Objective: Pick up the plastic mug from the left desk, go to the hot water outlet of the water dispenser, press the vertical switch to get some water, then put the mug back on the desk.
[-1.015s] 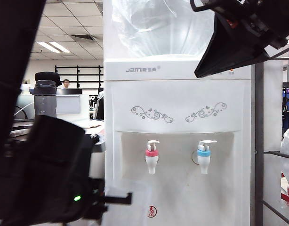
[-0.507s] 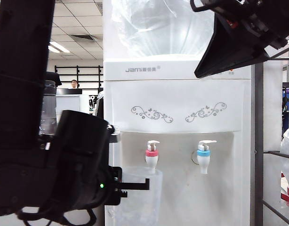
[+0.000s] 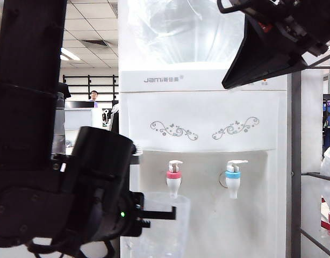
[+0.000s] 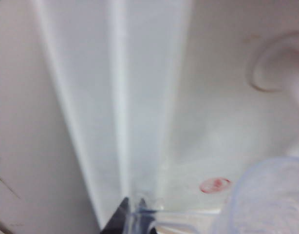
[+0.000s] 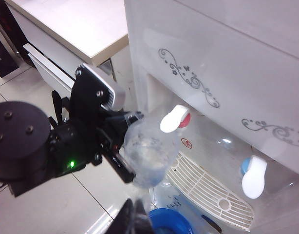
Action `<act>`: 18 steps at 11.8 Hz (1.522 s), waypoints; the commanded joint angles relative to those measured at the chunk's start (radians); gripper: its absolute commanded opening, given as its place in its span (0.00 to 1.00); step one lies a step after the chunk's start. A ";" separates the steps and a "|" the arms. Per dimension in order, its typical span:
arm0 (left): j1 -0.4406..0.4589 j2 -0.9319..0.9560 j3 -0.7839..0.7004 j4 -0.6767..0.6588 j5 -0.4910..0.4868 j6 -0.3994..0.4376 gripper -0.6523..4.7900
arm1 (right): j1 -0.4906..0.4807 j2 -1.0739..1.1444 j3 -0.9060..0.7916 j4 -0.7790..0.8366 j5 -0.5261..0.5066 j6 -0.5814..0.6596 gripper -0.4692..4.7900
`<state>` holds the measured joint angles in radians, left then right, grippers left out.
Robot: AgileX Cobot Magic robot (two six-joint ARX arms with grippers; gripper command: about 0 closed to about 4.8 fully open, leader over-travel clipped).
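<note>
While clenching the plastic mug (image 3: 166, 226) by its thin handle, my left gripper (image 3: 167, 214) is guarding against slippage; my right gripper (image 5: 135, 214) is idling shut overhead.

The left gripper (image 5: 124, 127), black with a green light glowing on its body, clamps the handle of the plastic mug (image 5: 149, 153) and holds it just below the hot water outlet (image 5: 175, 119) on the water dispenser (image 5: 227, 63). The right gripper (image 5: 135, 214) hangs above, fingers together. The pale tabletop (image 5: 71, 27) sits beside the dispenser.
</note>
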<state>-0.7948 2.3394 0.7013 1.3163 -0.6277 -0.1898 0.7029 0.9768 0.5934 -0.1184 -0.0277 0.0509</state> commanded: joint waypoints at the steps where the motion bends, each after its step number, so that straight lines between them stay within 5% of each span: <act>1: -0.029 -0.005 0.010 -0.057 -0.002 -0.036 0.11 | 0.002 0.000 0.006 0.013 -0.010 -0.003 0.09; 7: -0.025 -0.003 0.040 -0.211 -0.084 -0.163 0.11 | 0.002 0.000 0.006 -0.016 -0.019 -0.003 0.09; 11: -0.030 -0.003 0.104 -0.199 -0.183 -0.162 0.11 | 0.002 0.000 0.006 -0.016 -0.019 -0.003 0.09; 14: -0.034 -0.003 0.114 -0.108 -0.229 -0.147 0.11 | 0.002 0.000 0.006 -0.015 -0.020 -0.003 0.09; 18: -0.045 -0.003 0.114 0.089 -0.208 -0.021 0.11 | 0.002 0.001 0.006 0.006 -0.019 -0.003 0.09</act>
<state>-0.8436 2.3516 0.7990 1.2552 -0.8471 -0.2451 0.7032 0.9779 0.5934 -0.1406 -0.0456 0.0509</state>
